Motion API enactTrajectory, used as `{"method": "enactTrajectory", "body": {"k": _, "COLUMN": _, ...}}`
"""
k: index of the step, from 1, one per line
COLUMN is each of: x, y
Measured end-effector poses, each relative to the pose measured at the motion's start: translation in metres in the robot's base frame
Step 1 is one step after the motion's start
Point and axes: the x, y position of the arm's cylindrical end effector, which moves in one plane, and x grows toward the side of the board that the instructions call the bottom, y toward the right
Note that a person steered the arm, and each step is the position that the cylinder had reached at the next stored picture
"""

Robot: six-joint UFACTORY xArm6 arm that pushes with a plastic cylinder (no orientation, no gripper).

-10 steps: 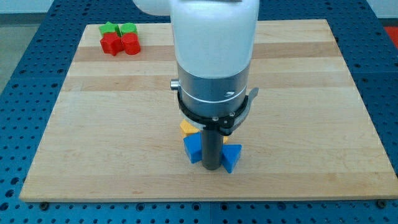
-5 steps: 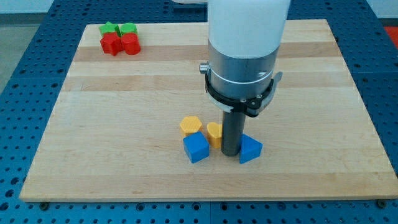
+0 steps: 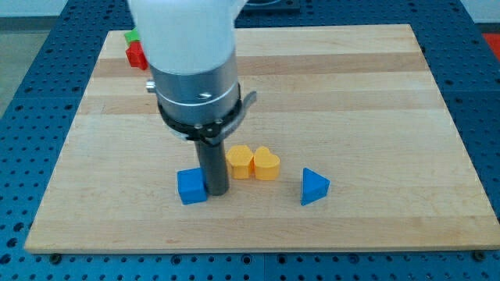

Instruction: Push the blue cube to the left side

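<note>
The blue cube [image 3: 191, 186] sits on the wooden board [image 3: 375, 117] near the view's bottom, left of centre. My tip [image 3: 216, 192] stands right against the cube's right side, touching it. A yellow hexagonal block [image 3: 240, 162] and a yellow heart-shaped block [image 3: 267, 164] lie just right of the rod. A blue triangular block [image 3: 314, 186] lies further right, apart from the others.
At the view's top left, a red block [image 3: 137, 55] and a green block [image 3: 131, 36] show partly behind the arm's white and grey body [image 3: 191, 70], which hides the rest of that group.
The arm has swung from the right to the left. The blue cube has slid left, away from the yellow blocks. The blue triangular block has stayed put.
</note>
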Motion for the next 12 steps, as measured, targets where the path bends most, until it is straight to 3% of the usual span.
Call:
{"method": "enactTrajectory", "body": {"k": 6, "x": -0.009, "y": -0.046}}
{"method": "enactTrajectory", "body": {"k": 12, "x": 0.031, "y": -0.064}}
